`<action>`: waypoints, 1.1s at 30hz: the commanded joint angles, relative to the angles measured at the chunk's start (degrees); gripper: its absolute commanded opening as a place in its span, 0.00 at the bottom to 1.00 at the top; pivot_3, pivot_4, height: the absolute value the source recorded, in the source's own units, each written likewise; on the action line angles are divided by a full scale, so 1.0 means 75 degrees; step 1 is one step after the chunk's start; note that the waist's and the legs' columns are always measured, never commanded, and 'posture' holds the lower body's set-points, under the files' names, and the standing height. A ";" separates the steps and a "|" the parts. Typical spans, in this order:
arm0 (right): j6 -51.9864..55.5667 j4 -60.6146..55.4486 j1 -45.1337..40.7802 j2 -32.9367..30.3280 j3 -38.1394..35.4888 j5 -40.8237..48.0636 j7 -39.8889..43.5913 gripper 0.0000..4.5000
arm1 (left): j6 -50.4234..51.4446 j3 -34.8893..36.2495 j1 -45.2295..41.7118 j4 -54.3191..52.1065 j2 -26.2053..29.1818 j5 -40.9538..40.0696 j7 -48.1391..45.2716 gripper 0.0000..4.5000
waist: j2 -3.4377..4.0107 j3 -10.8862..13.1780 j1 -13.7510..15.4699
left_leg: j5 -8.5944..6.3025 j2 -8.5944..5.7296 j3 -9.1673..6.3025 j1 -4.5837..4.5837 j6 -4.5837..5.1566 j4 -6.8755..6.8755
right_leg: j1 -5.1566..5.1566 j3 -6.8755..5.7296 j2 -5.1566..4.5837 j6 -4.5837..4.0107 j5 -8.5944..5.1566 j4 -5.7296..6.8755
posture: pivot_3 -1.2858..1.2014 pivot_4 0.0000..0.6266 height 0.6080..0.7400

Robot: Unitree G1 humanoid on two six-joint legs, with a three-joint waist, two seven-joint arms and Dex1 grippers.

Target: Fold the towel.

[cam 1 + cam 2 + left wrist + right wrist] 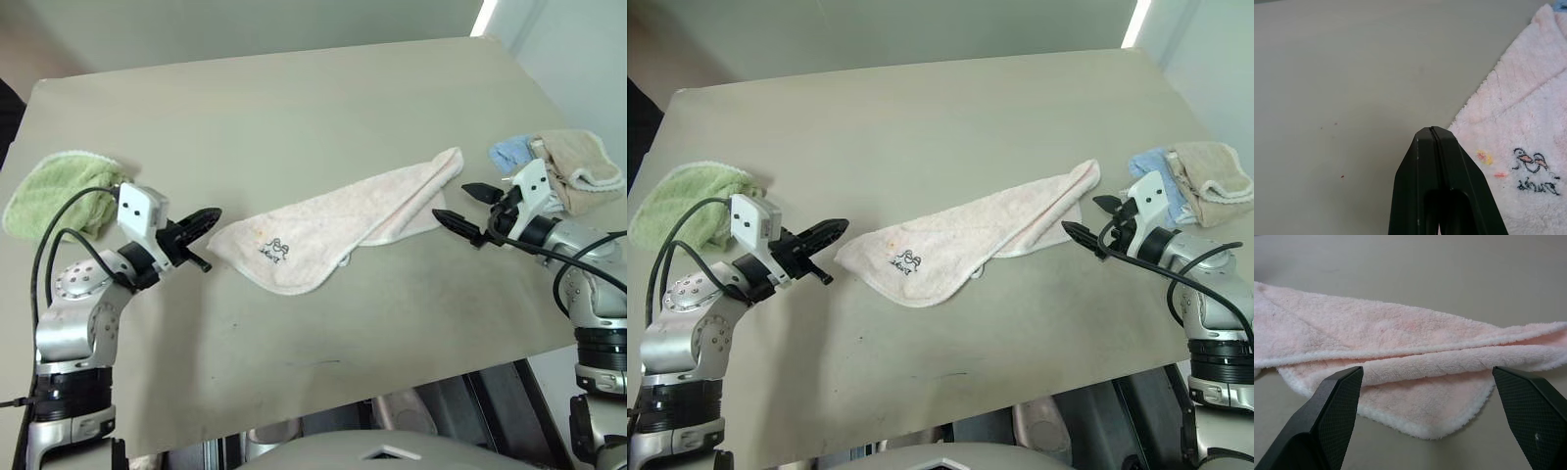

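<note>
While the head views take in the whole table [323, 117], the wrist views give only close detail. From the head, the towel [343, 230] lies near the middle of the table, stretched slantwise between the two arms, its broad rounded end toward the left gripper [201, 223] and its narrow end toward the far right. A green cloth [54, 191] sits bunched at the table's left edge behind the left arm, and a beige cloth [580, 168] with a light blue cloth [509, 154] just beside it lies at the right edge behind the right gripper [462, 208].

The left wrist view shows what the head views leave small: the left fingers [1437, 181] pressed flat together with only a hairline seam between them, holding nothing, their tip just beside the towel's edge. It also shows the dark embroidered mark [1533, 169] clearly, a little line drawing with lettering under it, plus small orange and yellow flecks nearby.

The right wrist view shows the right fingers [1334, 406] spread wide, one on each side of the towel's near fold, empty.

The towel is pale pink terry with a whiter hem, loosely folded over itself in overlapping layers, lying flat on the tabletop.
</note>
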 commanded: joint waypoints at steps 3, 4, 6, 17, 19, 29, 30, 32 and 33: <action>-0.0114 -0.0287 0.0095 -0.0077 -0.0191 0.0091 0.0050 0.99 | 0.0047 -0.0040 0.0005 -0.0353 -0.0057 -0.0077 0.0037 0.00 | 0.0000 0.0000 0.0003 | 0.0000 0.0000 0.0000 0.0000 0.0000 0.0000 | 0.0000 0.0000 0.0000 0.0000 0.0000 0.0000 | 0.52 0.24 1.00; -0.0104 -0.0329 0.0125 -0.0065 -0.0206 0.0104 0.0026 0.99 | 0.0058 -0.0045 0.0024 -0.0366 -0.0064 -0.0070 0.0036 0.00 | 0.0000 0.0000 0.0002 | 0.0000 0.0000 0.0000 0.0000 0.0000 0.0000 | 0.0000 0.0000 0.0000 0.0000 0.0000 0.0000 | 0.52 0.24 1.00; -0.0085 -0.0378 0.0151 -0.0052 -0.0222 0.0122 -0.0001 0.99 | 0.0076 -0.0049 0.0039 -0.0383 -0.0071 -0.0061 0.0037 0.00 | 0.0000 0.0000 0.0002 | 0.0000 0.0000 0.0000 0.0000 0.0000 0.0000 | 0.0000 0.0000 0.0000 0.0000 0.0000 0.0000 | 0.52 0.24 1.00; -0.0110 -0.0191 -0.0089 0.0070 -0.0051 0.0071 0.0042 0.99 | 0.0247 0.0066 0.0090 -0.0896 0.0032 -0.0132 0.0156 0.00 | 0.0000 0.0000 0.0000 | 0.0000 0.0000 0.0001 0.0000 0.0000 0.0001 | 0.0001 0.0000 0.0000 0.0000 0.0000 0.0000 | 0.52 0.24 1.00; -0.0145 -0.0092 -0.0166 0.0129 0.0020 0.0015 0.0024 0.99 | 0.0211 0.0077 0.0107 -0.0853 0.0024 -0.0106 0.0159 0.00 | 0.0000 -0.0001 -0.0002 | 0.0000 0.0000 0.0001 0.0001 0.0000 0.0001 | -0.0001 0.0000 0.0000 0.0000 0.0001 0.0001 | 0.52 0.24 1.00; -0.0303 0.0289 -0.0338 -0.0023 -0.0018 -0.0016 0.0270 0.99 | 0.0278 0.0125 0.0414 -0.1204 0.0050 -0.0132 0.0247 0.00 | 0.0000 -0.0001 0.0007 | 0.0000 0.0001 0.0000 0.0001 0.0000 0.0001 | 0.0001 0.0000 0.0000 -0.0001 0.0000 0.0001 | 0.52 0.24 1.00; -0.0301 0.0274 -0.0337 -0.0038 -0.0013 -0.0010 0.0293 0.99 | 0.0296 0.0125 0.0411 -0.1264 0.0070 -0.0160 0.0233 0.00 | 0.0000 -0.0001 0.0004 | 0.0000 0.0001 0.0000 0.0001 0.0000 0.0001 | 0.0000 0.0000 0.0000 -0.0001 0.0000 0.0001 | 0.52 0.24 1.00; -0.0357 0.0294 -0.0332 -0.0039 0.0012 -0.0068 0.0287 0.99 | 0.0347 0.0096 0.0325 -0.1286 0.0144 -0.0244 0.0119 0.00 | 0.0000 -0.0001 0.0000 | 0.0000 0.0002 0.0000 0.0001 0.0000 0.0000 | -0.0002 -0.0001 0.0001 -0.0001 0.0000 0.0003 | 0.52 0.24 1.00; -0.0384 0.0331 -0.0347 -0.0030 0.0003 -0.0090 0.0260 0.99 | 0.0378 0.0007 0.0270 -0.1327 0.0219 -0.0299 -0.0037 0.00 | 0.0000 -0.0001 0.0000 | 0.0000 0.0002 -0.0001 0.0001 0.0000 0.0000 | -0.0001 -0.0001 0.0001 -0.0002 0.0000 0.0003 | 0.52 0.24 1.00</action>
